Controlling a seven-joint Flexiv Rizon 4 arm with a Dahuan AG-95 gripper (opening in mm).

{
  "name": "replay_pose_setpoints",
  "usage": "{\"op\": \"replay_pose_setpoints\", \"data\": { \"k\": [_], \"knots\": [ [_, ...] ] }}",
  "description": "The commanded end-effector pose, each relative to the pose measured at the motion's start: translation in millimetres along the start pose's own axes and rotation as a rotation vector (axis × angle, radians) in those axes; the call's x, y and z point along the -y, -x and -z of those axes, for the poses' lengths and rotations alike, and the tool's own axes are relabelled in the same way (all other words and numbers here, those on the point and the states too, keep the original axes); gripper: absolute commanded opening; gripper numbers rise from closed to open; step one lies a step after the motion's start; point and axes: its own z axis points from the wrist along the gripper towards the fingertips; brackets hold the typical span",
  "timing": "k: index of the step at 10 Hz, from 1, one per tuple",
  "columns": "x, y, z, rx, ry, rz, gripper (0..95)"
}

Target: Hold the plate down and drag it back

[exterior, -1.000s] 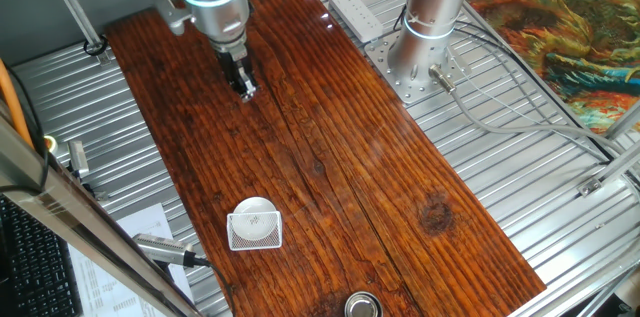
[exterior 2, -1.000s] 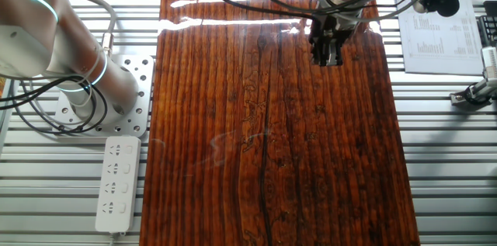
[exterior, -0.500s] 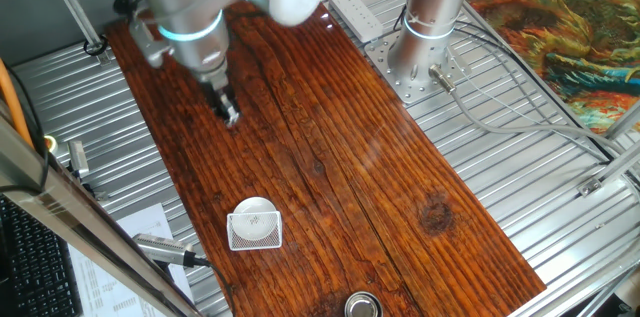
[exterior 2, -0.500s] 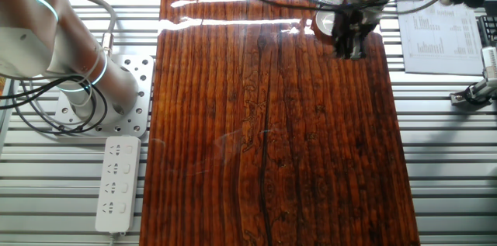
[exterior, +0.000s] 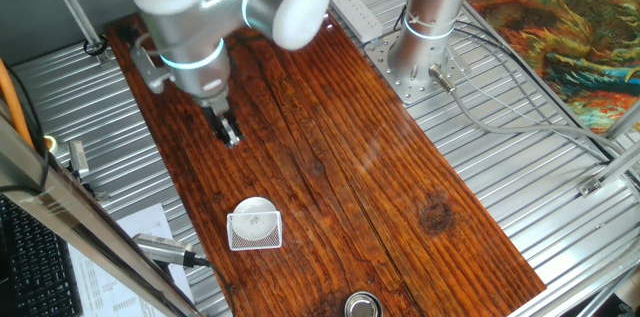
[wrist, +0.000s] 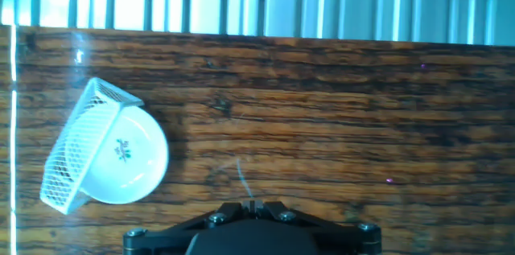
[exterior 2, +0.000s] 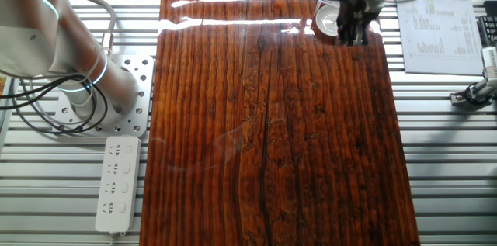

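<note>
The small round white plate (exterior: 252,208) lies on the wooden table near its left front part, with a tiny dark mark at its centre in the hand view (wrist: 127,158). A white wire-mesh basket (exterior: 254,231) overlaps its near edge. In the other fixed view the plate (exterior 2: 324,19) shows partly behind the arm. My gripper (exterior: 231,138) hangs above the wood, short of the plate, fingers pressed together and empty. In the hand view the fingertips (wrist: 251,205) sit at the bottom edge, to the right of the plate.
A round metallic cup (exterior: 362,305) stands at the table's front edge. A paper sheet (exterior 2: 435,32) and a tool lie on the metal bench beside the plate's side. The arm's base (exterior: 420,52) and a power strip (exterior 2: 118,184) are on the other side.
My gripper has moved along the table toward the plate and basket, staying shut. The plate and basket have not moved.
</note>
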Motion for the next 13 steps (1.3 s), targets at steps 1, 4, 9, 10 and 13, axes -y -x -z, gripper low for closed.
{"op": "replay_pose_setpoints", "data": {
  "k": [1,4,9,10,13],
  "knots": [
    [-5.7,8.5,-15.8,0.011,0.008,-0.029,0.0],
    [-23.5,32.2,-12.2,0.008,0.011,-0.037,0.0],
    [-44.4,50.1,-5.4,-0.015,-0.005,-0.021,0.0],
    [-44.2,50.1,-6.3,-0.02,-0.003,-0.018,0.0],
    [-44.0,50.2,-6.8,-0.036,-0.008,-0.05,0.0]
  ]
}}
